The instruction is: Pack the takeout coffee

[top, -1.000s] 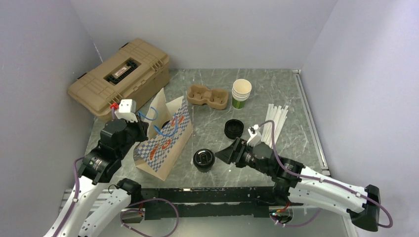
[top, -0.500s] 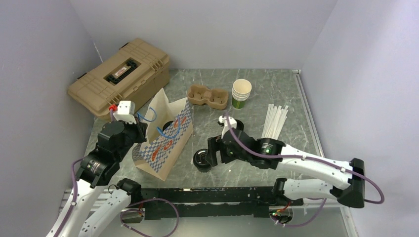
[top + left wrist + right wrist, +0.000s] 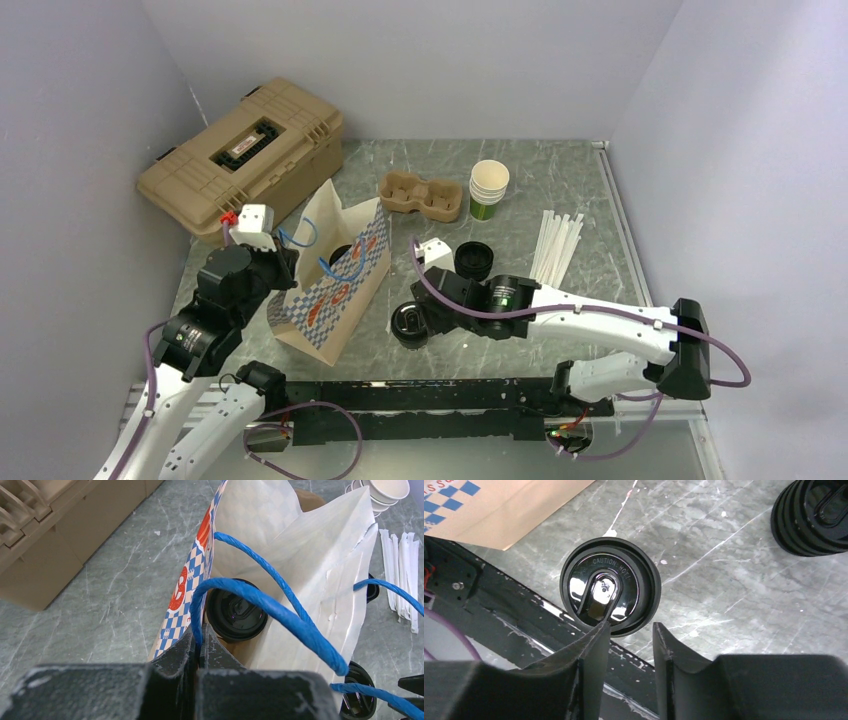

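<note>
Step in hand: grasping the cup. Right jaws part-spread, empty, gap narrower than the lid. The takeout coffee (image 3: 610, 586) stands on the table (image 3: 734, 595) just ahead of their tips. Left jaws pressed together on the blue handle (image 3: 260, 602), holding the paper bag (image 3: 335, 295) open; another lidded cup (image 3: 235, 615) sits inside. Next, likely: finish closing the right jaws, then reopen them.

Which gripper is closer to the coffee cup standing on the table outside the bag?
Right. The right gripper hovers at the edge of the coffee cup, jaws apart. The left gripper is farther off, pinching the blue handle of the bag.
</note>
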You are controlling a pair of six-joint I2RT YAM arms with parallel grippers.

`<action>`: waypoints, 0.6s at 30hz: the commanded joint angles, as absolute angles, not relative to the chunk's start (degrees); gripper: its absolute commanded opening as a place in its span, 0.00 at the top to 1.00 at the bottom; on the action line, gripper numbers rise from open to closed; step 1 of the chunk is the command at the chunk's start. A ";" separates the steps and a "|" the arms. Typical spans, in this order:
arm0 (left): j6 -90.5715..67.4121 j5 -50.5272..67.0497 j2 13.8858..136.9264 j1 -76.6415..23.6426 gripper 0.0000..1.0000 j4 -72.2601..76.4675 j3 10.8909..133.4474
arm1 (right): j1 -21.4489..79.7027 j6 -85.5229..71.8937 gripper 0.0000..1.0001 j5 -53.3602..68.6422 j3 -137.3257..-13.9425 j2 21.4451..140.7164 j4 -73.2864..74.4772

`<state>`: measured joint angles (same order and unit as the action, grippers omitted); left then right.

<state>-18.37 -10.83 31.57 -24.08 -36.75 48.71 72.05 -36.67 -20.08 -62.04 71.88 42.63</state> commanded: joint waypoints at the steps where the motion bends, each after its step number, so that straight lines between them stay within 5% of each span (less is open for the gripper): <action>1: -17.54 -9.60 31.10 -24.06 1.00 -35.33 49.04 | 72.03 -35.82 0.66 -24.25 -65.73 73.29 44.39; 18: -17.31 -9.46 31.09 -24.03 1.00 -35.33 49.04 | 69.99 -35.27 0.78 -20.74 -62.76 75.16 39.77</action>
